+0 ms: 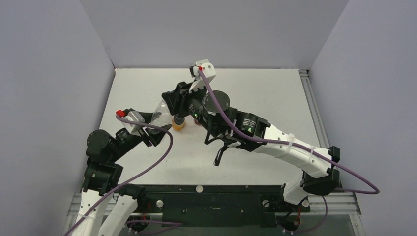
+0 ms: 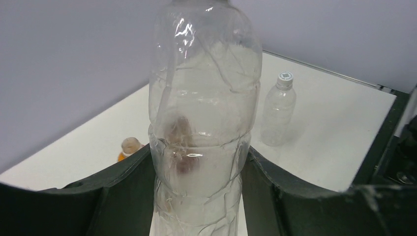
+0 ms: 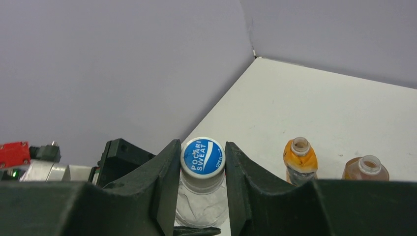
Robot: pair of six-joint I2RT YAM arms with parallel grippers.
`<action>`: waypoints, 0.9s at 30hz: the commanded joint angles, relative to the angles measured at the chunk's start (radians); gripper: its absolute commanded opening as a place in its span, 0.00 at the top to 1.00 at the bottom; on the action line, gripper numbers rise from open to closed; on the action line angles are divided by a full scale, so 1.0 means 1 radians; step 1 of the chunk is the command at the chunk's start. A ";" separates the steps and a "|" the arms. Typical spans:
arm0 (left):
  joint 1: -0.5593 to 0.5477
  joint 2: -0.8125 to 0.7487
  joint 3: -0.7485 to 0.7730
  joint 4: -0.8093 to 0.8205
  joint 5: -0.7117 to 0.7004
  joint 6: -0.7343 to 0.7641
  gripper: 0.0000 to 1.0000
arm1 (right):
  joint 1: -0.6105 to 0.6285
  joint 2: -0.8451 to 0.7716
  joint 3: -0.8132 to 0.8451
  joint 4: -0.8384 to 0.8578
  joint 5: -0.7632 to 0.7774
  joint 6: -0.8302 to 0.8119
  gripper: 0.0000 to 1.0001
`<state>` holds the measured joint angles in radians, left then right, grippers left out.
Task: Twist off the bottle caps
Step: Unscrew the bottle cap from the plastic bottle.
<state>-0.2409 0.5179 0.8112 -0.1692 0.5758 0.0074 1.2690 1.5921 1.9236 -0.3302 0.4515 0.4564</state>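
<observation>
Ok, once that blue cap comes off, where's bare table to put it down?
Bare table lies far right, between the right arm and the side rail, and in the near strip before the arm bases. It's crowded centre-left, where the clear bottle, orange bottle and brown bottle cluster.

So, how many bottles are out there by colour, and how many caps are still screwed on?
Clear: 2, the large clear bottle and the small clear bottle
Orange: 1, the orange bottle
Reddish-brown: 1, the reddish-brown bottle
Caps on: 2, the blue cap and the white cap
Total: 4 bottles, 2 caps on
</observation>
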 commanded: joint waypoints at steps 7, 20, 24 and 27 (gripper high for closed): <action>-0.004 0.062 0.118 -0.004 0.511 -0.233 1.00 | -0.100 -0.235 -0.249 0.158 -0.712 -0.163 0.96; -0.004 0.074 0.106 0.145 0.584 -0.396 1.00 | -0.063 -0.301 -0.284 0.194 -0.721 -0.175 0.99; -0.003 0.072 0.105 0.151 0.611 -0.418 1.00 | -0.052 -0.332 -0.282 0.193 -0.710 -0.193 1.00; -0.004 0.070 0.104 0.154 0.625 -0.436 1.00 | -0.051 -0.354 -0.289 0.195 -0.705 -0.201 1.00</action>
<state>-0.2386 0.5804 0.8871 -0.0647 1.1423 -0.3901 1.1995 1.2778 1.6146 -0.1780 -0.2226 0.2737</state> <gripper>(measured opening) 0.514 0.310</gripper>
